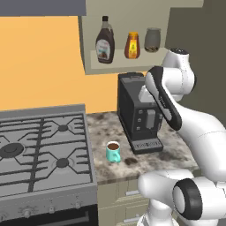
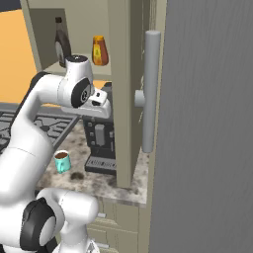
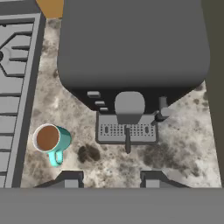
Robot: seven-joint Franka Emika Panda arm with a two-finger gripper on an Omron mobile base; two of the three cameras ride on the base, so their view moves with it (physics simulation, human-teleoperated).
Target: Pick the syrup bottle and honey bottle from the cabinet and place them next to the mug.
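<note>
A speckled stone counter runs between a gas stove and a tall grey door panel in an orange-walled kitchen, with the open beige cabinet hung above it. On the cabinet's single shelf board the syrup bottle stands upright at the left end, the honey bottle just beside it toward the middle, and a grey glass jar at the right end, all three set near the shelf's front edge, where an arm reaching from the front could take them. Neither bottle has been collected.

Below, the teal mug, full of brown liquid, sits on the counter near its front edge, close to the stove's side, its handle turned toward the front. A black coffee machine occupies the counter behind and to the right of the mug, and a small dark stain marks the stone between them. The bare counter around the mug appears to be the spot meant for both bottles.

The gripper hangs above the counter, looking down on the machine and mug, its fingers spread well apart and pinching nothing. The arm is raised above the machine, its wrist at about the shelf's height, so the reach to the shelf is judged to be the first step ahead.
</note>
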